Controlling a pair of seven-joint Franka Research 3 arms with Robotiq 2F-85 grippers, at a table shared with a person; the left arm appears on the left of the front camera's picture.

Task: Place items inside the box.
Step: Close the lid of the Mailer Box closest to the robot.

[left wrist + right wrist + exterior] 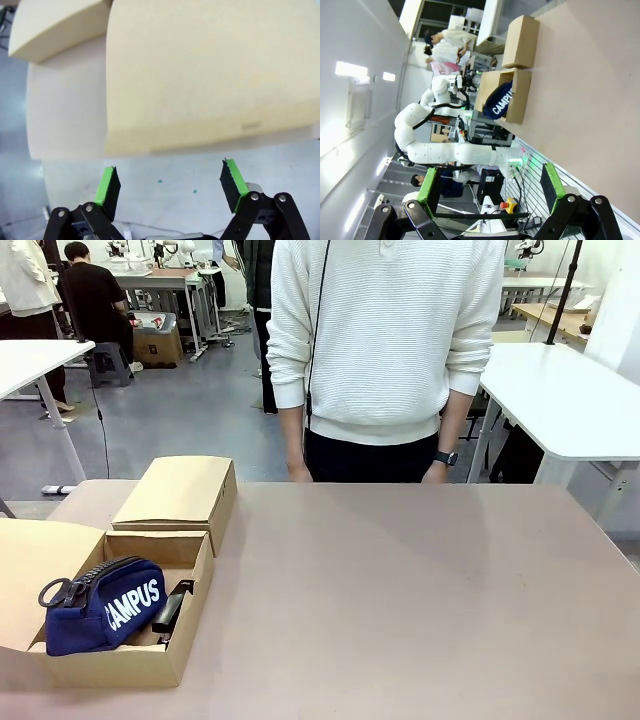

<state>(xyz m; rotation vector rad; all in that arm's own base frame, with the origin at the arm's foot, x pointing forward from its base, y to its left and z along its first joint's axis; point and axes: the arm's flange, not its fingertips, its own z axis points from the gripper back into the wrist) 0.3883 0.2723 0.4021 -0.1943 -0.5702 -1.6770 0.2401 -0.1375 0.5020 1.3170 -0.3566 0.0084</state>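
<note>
Cardboard box [190,635] holds a navy pouch [105,605] and black stapler [170,612]; left claw [170,185] and right claw [491,189] gape, empty.

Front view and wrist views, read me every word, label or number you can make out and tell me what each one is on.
"CAMPUS", white capitals on the navy zip pouch lying in the open brown cardboard box.
"CAMPUS" again on that pouch in the right wrist view, turned sideways.
Print on the cardboard box on the floor far behind the person: too small to read.
Nothing else legible.
</note>
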